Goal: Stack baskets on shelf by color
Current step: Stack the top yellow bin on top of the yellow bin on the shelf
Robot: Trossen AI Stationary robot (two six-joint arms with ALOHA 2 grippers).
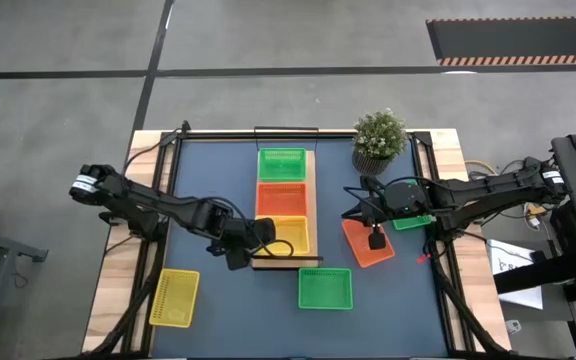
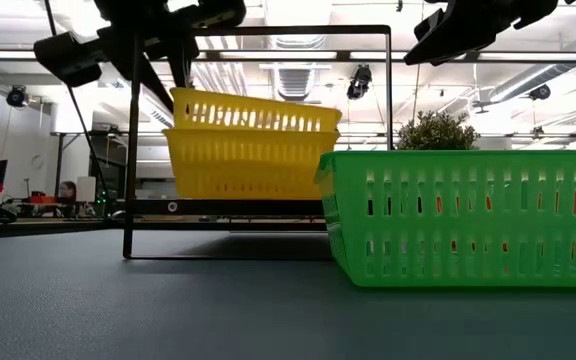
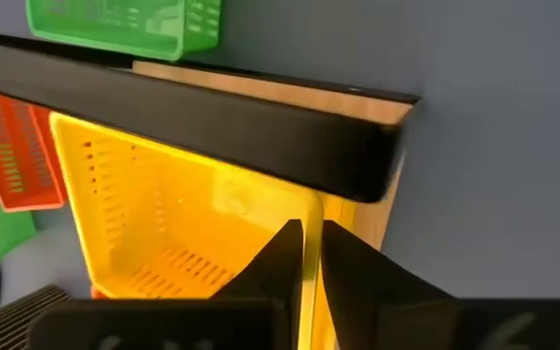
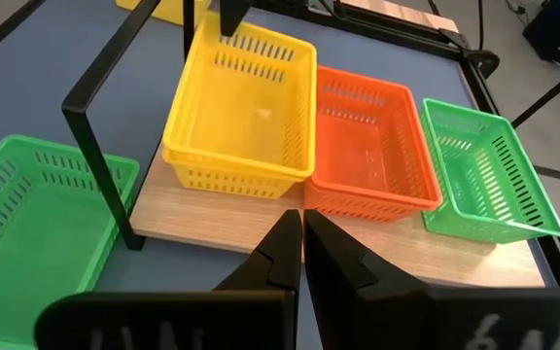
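The shelf [image 1: 313, 170] carries a green basket [image 1: 282, 164] at its far end, a red-orange one [image 1: 282, 198] in the middle and two nested yellow baskets [image 2: 253, 150] at its near end. My left gripper [image 1: 260, 240] is shut on the upper yellow basket [image 4: 246, 97]. My right gripper [image 1: 351, 210] hovers right of the shelf, fingers shut on nothing. Loose on the table lie a yellow basket [image 1: 173, 297], a green basket [image 1: 325, 288], a red-orange basket [image 1: 363, 250] and another green one [image 1: 413, 222] under the right arm. My left gripper [image 3: 311, 258] pinches the upper yellow basket's left side wall at its rim [image 3: 309, 287], one finger inside the basket and one outside. It comes slanting down from the table's left. The basket sits nested in the lower yellow basket on the shelf.
A potted plant [image 1: 379, 138] stands at the far right of the mat. The shelf's black wire frame [image 2: 133, 150] rises over its near end, its top bar just above the yellow baskets. The loose green basket [image 2: 468, 215] stands just off the shelf's near end.
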